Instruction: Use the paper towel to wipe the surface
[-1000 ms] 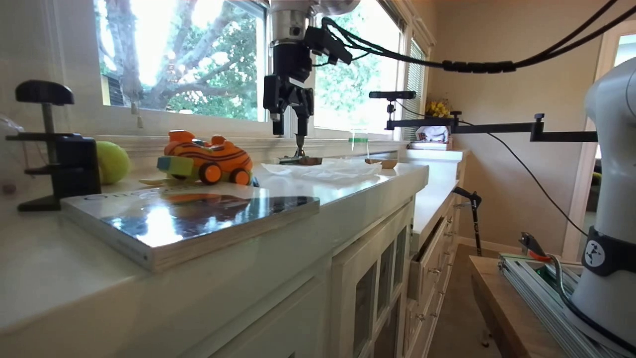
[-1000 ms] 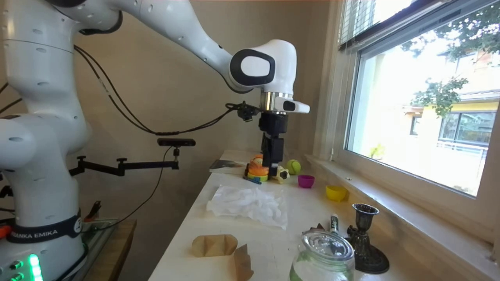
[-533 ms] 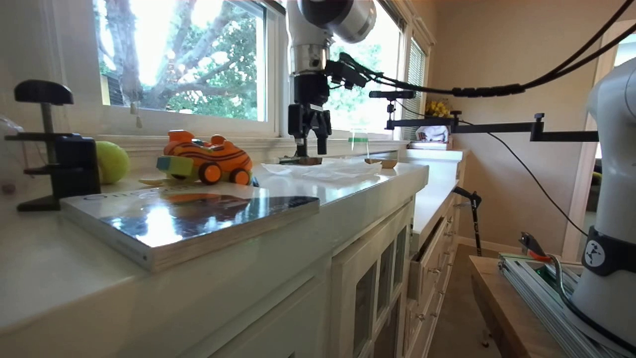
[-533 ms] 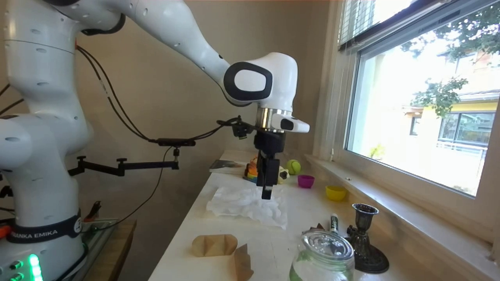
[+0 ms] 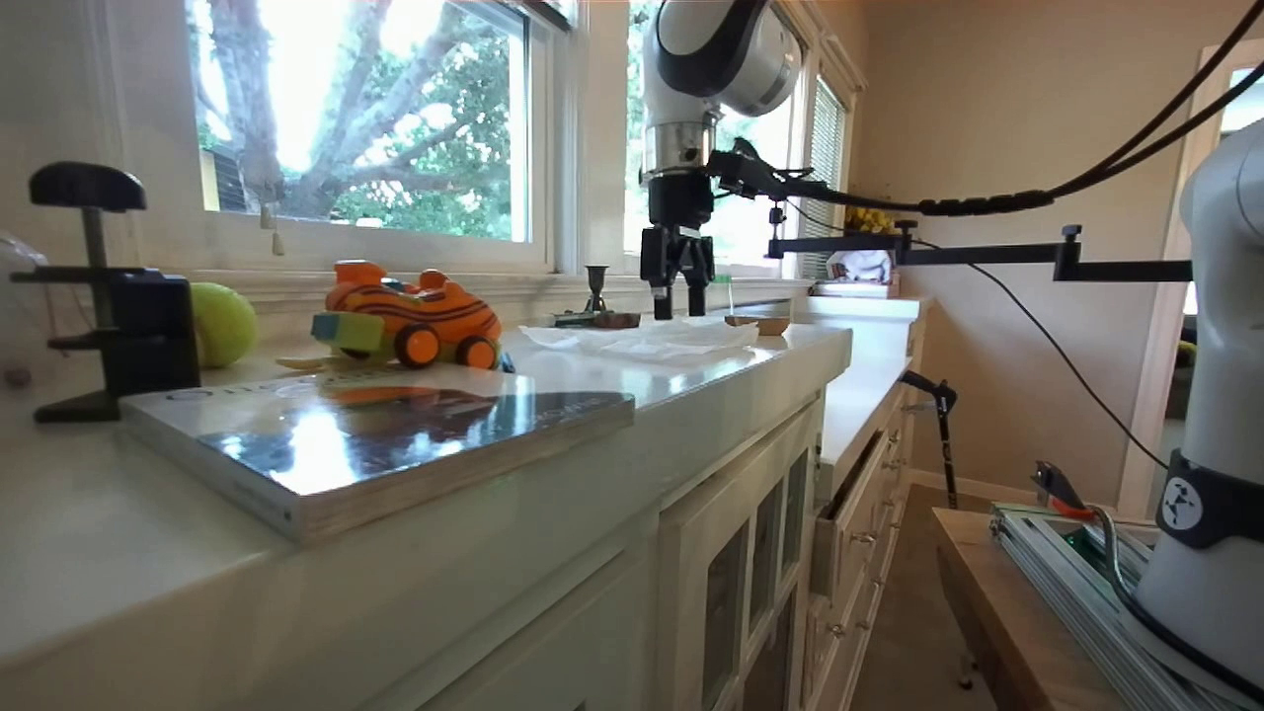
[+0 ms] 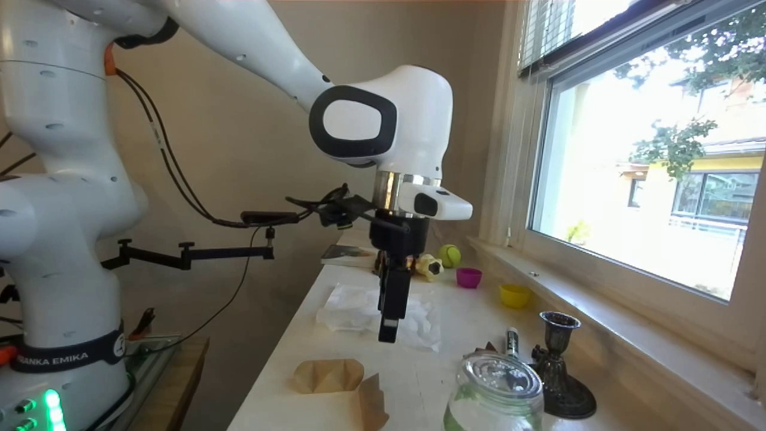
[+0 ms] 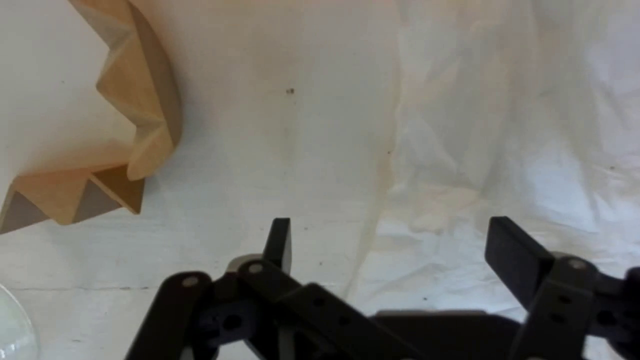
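nearest: glass jar (image 6: 494, 395), then marker-like stick (image 6: 511, 343) with print too small to read. next: gripper (image 5: 680, 304), with fingers (image 7: 515, 260) wide apart, over edge of paper towel (image 6: 354, 311) lying on worktop (image 6: 413, 377); in wrist view, edge running between fingers. off to side: arm base (image 6: 66, 398) with band (image 6: 66, 355) reading "ranka emika", first letter hard to see. beyond: book (image 6: 349, 256) with cover lettering (image 5: 215, 394) too blurred to read.

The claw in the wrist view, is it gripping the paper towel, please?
No, the claw is open, its fingers wide apart, the paper towel lying ungripped.
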Available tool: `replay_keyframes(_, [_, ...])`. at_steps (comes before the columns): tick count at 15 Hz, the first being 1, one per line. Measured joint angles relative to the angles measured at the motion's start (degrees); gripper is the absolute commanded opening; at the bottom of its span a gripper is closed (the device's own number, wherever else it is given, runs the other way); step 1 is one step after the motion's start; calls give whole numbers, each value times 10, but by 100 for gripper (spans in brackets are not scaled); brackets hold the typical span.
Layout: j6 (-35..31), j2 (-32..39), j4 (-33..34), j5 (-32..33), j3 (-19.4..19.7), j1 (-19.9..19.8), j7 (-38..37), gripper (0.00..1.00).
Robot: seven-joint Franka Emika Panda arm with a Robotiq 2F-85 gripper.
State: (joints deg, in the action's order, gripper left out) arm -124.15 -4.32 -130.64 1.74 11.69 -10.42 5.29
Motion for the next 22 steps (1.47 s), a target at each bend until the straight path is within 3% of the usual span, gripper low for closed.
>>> replay_keyframes(10, [0, -17, -15, -49, 7, -1, 25, 100])
replay_keyframes(22, [0, -19, -19, -53, 11, -1, 79, 100])
